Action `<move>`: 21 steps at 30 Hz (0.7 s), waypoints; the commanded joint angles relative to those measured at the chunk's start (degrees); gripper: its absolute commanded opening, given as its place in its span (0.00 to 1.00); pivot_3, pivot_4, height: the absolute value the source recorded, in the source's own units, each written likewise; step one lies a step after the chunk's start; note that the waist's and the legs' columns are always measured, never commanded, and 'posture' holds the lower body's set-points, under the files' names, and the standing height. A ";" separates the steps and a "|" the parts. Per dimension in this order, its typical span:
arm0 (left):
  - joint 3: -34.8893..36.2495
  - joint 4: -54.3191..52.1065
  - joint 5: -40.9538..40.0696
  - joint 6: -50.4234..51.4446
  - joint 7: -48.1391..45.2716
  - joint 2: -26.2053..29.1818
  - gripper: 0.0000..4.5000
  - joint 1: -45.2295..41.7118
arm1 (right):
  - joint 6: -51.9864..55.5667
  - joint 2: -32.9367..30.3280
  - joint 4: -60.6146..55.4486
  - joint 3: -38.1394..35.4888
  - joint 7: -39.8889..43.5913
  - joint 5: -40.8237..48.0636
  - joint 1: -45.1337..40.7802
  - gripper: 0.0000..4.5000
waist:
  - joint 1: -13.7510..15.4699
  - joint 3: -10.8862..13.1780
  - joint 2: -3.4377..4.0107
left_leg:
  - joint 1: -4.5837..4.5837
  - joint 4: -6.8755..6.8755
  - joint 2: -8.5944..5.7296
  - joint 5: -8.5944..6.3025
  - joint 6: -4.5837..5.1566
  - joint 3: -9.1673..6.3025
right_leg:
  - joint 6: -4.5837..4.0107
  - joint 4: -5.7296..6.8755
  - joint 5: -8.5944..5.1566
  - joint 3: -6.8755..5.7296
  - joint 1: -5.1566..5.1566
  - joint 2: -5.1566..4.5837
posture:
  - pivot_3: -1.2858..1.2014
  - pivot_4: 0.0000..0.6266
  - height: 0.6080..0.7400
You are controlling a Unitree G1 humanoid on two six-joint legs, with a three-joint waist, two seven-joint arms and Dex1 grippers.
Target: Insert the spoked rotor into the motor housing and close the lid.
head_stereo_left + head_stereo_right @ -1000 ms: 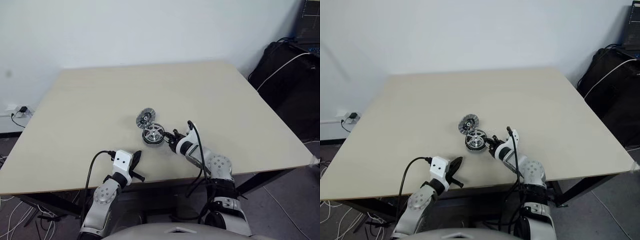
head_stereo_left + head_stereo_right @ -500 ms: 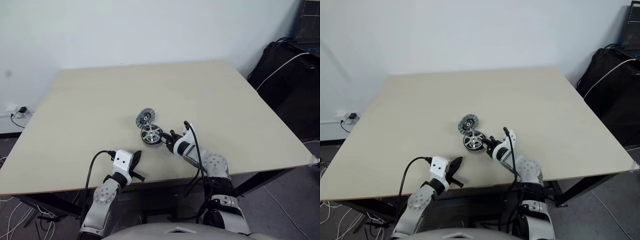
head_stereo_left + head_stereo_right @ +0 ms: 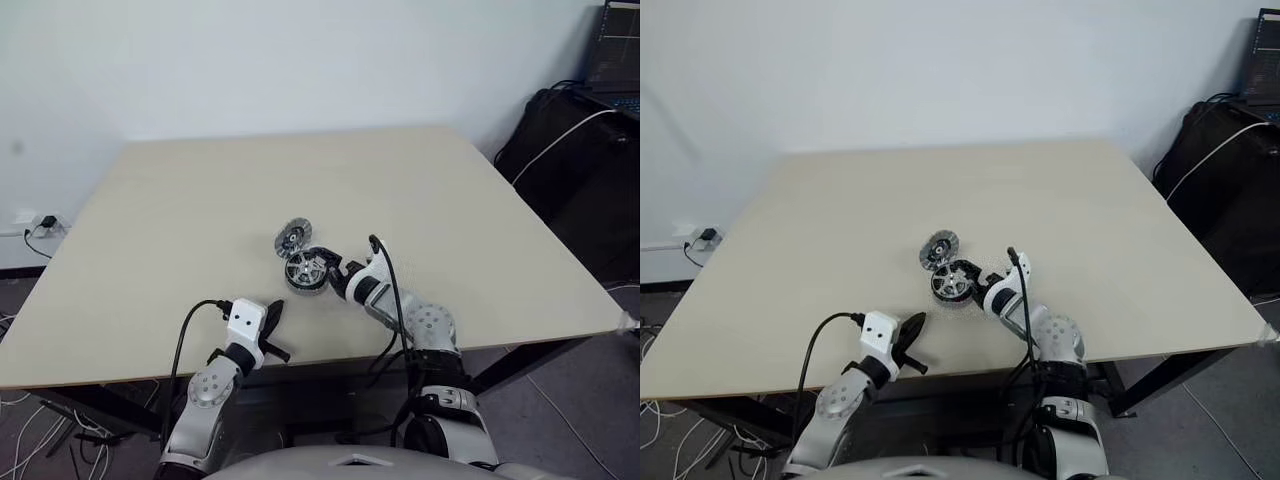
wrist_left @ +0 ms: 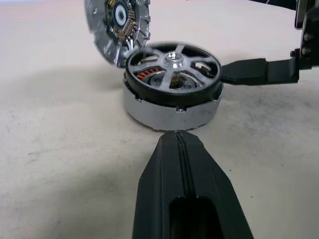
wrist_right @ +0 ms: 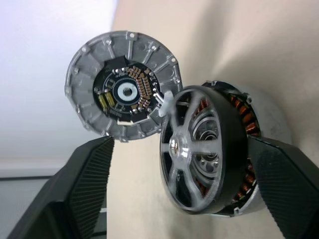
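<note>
Left eye view: rotor not fully seated in housing, lid leaning beside it, right fingers spread wide

Far left, a wall socket (image 3: pixel 40 220) with a plug sits low on the wall, past the table (image 3: pixel 180 200) edge.

Left gripper (image 3: pixel 272 335) is near the front edge of the table, fingers clenched together with nothing between them. In the left wrist view the two black fingers (image 4: pixel 187 199) form one closed wedge, tip pointing at the motor housing (image 4: pixel 172 107) and just short of its silver wall. No contact visible.

Housing sits about mid-table, toward the front, flat on the surface. The spoked rotor (image 4: pixel 174 62) is not fully down inside it: silver spokes and hub level with the dark rim, copper windings showing through the gaps.

The lid (image 3: pixel 293 236) is just behind the housing and slightly left of it. It stands tilted on edge, leaning against the housing rim, inner face with its small circuit parts turned toward the robot. It is not on the housing.

Right gripper (image 3: pixel 338 277) is just right of the housing, reaching in from the right. Fingers released and spread wide; the right wrist view has one ribbed pad (image 5: pixel 84 179) on each side of the housing, with a gap on the left side only. Holding nothing.

Far right, dark bags with a white cable (image 3: pixel 560 140) sit on the floor beyond the table.
</note>
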 commanded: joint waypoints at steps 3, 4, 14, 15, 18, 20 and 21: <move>-0.04 -1.67 0.00 -0.80 -0.01 -0.19 0.00 -0.93 | -2.15 0.98 -3.00 -0.72 0.30 -0.44 -0.45 0.99 | 0.08 0.00 0.00 | -0.05 -0.01 0.00 0.00 0.00 0.00 | -0.01 -0.02 0.00 0.01 0.00 -0.01 | 0.52 0.00 1.00; -0.05 -1.64 0.01 -0.85 0.01 -0.23 0.00 -0.90 | -2.48 0.93 -3.87 -0.60 0.70 -0.36 -0.39 0.99 | 0.13 0.01 0.01 | -0.07 -0.01 0.00 0.00 0.00 0.00 | -0.01 -0.03 0.00 0.01 -0.01 -0.01 | 0.52 0.00 1.00; -0.11 -1.49 0.05 -1.02 -0.05 -0.35 0.00 -0.99 | -12.35 -1.32 -12.17 7.01 2.61 -13.05 1.25 0.99 | -0.07 0.03 0.02 | -0.26 -0.07 -0.01 0.00 0.00 0.00 | -0.02 -0.02 0.00 0.03 -0.30 0.00 | 0.52 0.00 1.00; -0.14 -1.48 0.07 -1.02 -0.03 -0.36 0.00 -1.02 | -15.32 -2.43 -12.83 10.00 3.45 -17.51 1.72 0.99 | -0.06 0.03 0.02 | -0.28 -0.07 -0.01 0.00 0.00 0.01 | -0.02 -0.02 0.00 0.03 -0.34 0.00 | 0.52 0.00 1.00; -0.25 -1.50 0.15 -1.10 -0.04 -0.37 0.00 -1.02 | -21.22 -7.68 -12.64 21.16 7.31 -30.25 2.89 0.90 | -0.07 0.04 0.01 | -0.28 -0.06 -0.02 0.00 -0.01 0.05 | -0.01 -0.03 0.00 0.04 -0.38 -0.01 | 0.52 0.00 1.00; -0.32 -1.53 0.18 -1.18 -0.07 -0.37 0.00 -0.97 | -23.35 -10.12 -11.87 26.67 8.77 -36.30 2.98 0.79 | -0.06 0.04 0.00 | -0.27 -0.06 -0.02 0.00 -0.01 0.11 | -0.01 -0.02 0.00 0.04 -0.37 -0.01 | 0.52 0.00 1.00; -0.34 -1.54 0.18 -1.21 -0.08 -0.38 0.00 -0.94 | -24.26 -10.99 -11.30 28.91 9.15 -39.02 2.80 0.71 | -0.06 0.04 -0.01 | -0.26 -0.05 -0.01 0.00 -0.01 0.11 | -0.01 -0.01 0.00 0.04 -0.37 -0.01 | 0.52 0.00 1.00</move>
